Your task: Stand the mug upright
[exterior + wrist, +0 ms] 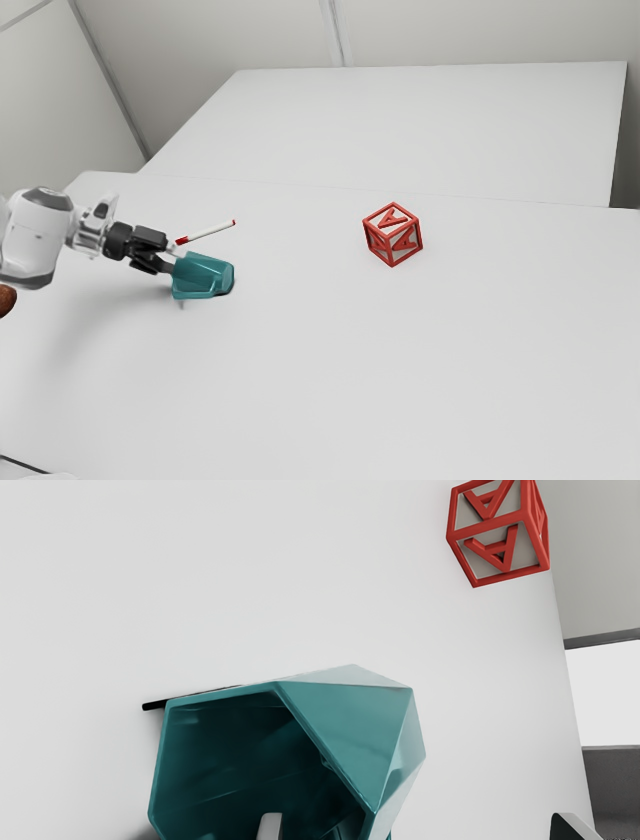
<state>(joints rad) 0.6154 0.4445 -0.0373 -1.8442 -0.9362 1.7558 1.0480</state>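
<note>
Spreading under the mug (pixel 203 276), pale surface (pixel 400 380). Pincer (pixel 420 825) wide, one finger by the mug's open mouth, the other outside. Mug tipped on its side. Block (pixel 393 236) well apart from mug; marker (pixel 207 232) near mug. Risks: uneven closing on slanted facets may roll mug into marker; too little turn, and release topples it.

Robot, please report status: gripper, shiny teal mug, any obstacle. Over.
Gripper open, one finger at the mug's mouth. Teal faceted mug on its side. Slim red-and-white marker close by, may hinder; red-framed letter cube farther off.
</note>
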